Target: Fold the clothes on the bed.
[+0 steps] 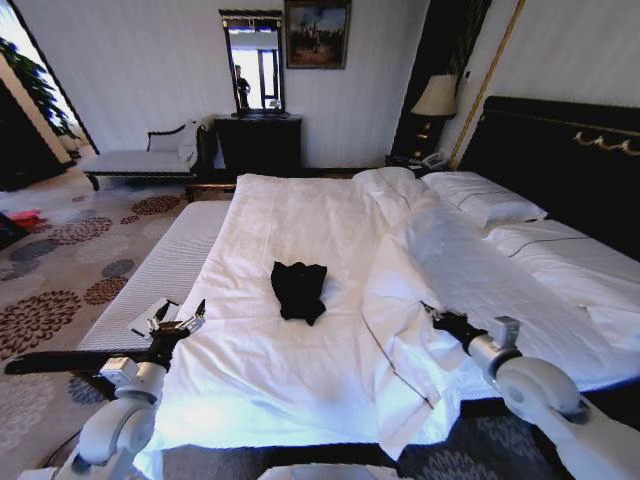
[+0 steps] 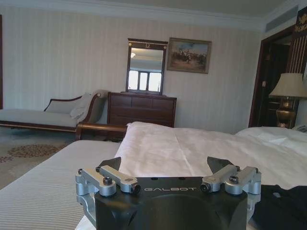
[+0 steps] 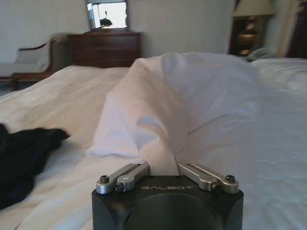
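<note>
- Head view: the black T-shirt (image 1: 298, 290) lies crumpled in a small heap near the middle of the white sheet, on the left half of the bed (image 1: 290, 215), well apart from both arms.
- The left gripper (image 1: 185, 322) hovers at the bed's near left edge, fingers spread apart and holding nothing; the left wrist view shows the two dark fingertips (image 2: 111, 164) set wide, with the shirt's dark cloth just to its right.
- The right gripper (image 1: 437, 314) sits low on the near right part of the bed, right against the turned-back white duvet (image 1: 400, 270). In the right wrist view the fingers angle inward around a fold of that duvet (image 3: 163, 115) and pinch it.
- Nothing here acts as a container; the shirt rests bare on the sheet.
- Far right, pillows (image 1: 485, 200) lie against the dark headboard (image 1: 560, 150).
- Far left, a chaise bench (image 1: 140, 158) stands beside a dark dresser (image 1: 258, 142).
</note>
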`<state>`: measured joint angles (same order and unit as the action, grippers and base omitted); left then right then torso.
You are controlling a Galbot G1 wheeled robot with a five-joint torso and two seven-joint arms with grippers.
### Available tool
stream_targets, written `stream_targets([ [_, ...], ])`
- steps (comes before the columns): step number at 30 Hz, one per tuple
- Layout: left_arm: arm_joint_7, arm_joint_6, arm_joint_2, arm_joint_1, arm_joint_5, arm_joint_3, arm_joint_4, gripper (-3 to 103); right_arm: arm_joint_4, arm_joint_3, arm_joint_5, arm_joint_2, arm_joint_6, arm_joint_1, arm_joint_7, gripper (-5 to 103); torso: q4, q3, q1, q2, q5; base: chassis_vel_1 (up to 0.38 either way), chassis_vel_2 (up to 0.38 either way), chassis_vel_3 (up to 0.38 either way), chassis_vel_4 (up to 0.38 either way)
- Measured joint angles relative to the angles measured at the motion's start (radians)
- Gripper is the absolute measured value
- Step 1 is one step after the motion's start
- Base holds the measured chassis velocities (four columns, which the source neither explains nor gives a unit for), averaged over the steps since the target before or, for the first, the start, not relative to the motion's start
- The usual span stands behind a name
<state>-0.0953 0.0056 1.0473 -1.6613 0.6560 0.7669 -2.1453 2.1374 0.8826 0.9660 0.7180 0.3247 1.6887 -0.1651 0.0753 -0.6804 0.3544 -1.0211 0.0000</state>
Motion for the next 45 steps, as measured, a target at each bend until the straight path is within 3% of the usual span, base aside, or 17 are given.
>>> stream_targets([
  [6,0.0,-0.003,-0.005,0.001,0.011,0.004,0.004,100,-0.018,0.114,-0.024,0.046,-0.006,0.074,0.029,1,0.0003,0.0,0.0,0.0,0.0,0.0,0.0,0.0,0.0],
  [12,0.001,-0.003,-0.008,0.014,0.015,0.0,0.011,100,-0.064,0.253,-0.158,0.103,-0.065,0.139,0.083,1,0.0005,0.0,0.0,0.0,0.0002,0.0,0.0,0.0,0.0],
  [18,0.001,-0.004,-0.007,0.018,0.019,-0.002,0.021,100,-0.081,0.342,-0.217,0.145,-0.086,0.141,0.096,1,-0.0001,0.0,0.0,0.0,0.0,0.0,0.0,0.0,0.0],
  [29,0.002,-0.01,-0.001,0.017,0.023,0.002,0.034,100,-0.274,0.445,-0.298,0.2,-0.141,0.145,0.109,1,0.0006,0.0,0.0,0.0,0.0001,0.0,0.0,0.0,0.0],
  [45,0.002,-0.011,0.02,0.005,0.006,0.003,0.033,100,-0.574,0.513,-0.376,0.244,-0.211,0.099,0.114,1,0.0001,0.0,0.0,0.0,0.0,0.0,0.0,0.0,0.0],
])
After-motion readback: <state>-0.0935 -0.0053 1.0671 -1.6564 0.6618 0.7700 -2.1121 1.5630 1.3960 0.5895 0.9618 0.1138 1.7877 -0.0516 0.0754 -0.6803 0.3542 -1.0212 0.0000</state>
